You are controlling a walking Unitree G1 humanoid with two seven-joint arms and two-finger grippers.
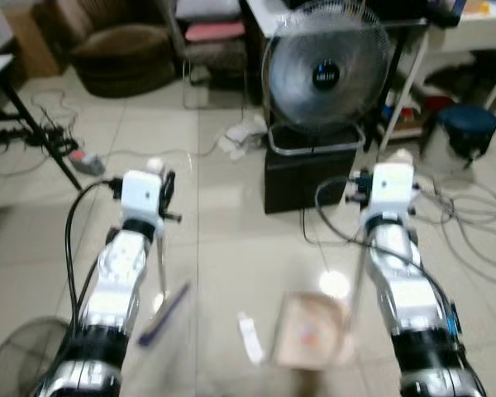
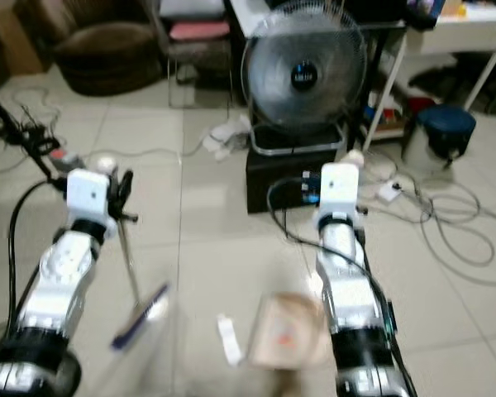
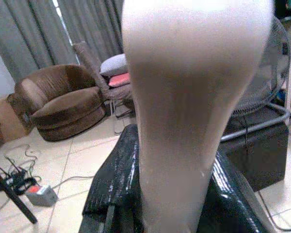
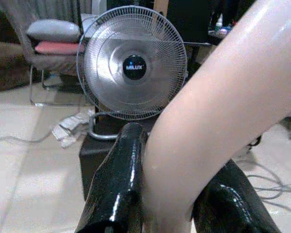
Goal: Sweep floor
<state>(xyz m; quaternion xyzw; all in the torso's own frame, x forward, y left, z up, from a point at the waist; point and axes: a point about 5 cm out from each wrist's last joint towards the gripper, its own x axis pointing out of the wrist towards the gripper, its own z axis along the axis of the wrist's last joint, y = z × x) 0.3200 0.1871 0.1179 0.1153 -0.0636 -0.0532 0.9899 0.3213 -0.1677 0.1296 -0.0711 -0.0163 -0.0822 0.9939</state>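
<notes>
We see both arms stretched forward over the tiled floor (image 1: 231,248), wrists level. The left gripper (image 1: 159,175) is clamped on the pale top of a broom handle (image 3: 194,111); its black fingers (image 3: 111,189) press against either side of the handle in the left wrist view. From there a thin shaft runs down to the blurred blue broom head (image 1: 164,314) on the tiles, beside the left forearm. The right gripper (image 1: 397,161) is likewise closed around a pale curved dustpan handle (image 4: 218,121), black fingers (image 4: 121,179) hugging it. The tan dustpan (image 1: 310,331) lies low on the floor just inside the right forearm, with a white scrap of paper (image 1: 250,337) beside it. Ahead stands a fan (image 1: 324,74) on a black box (image 1: 306,178), cables (image 1: 471,215) trailing to the right.
</notes>
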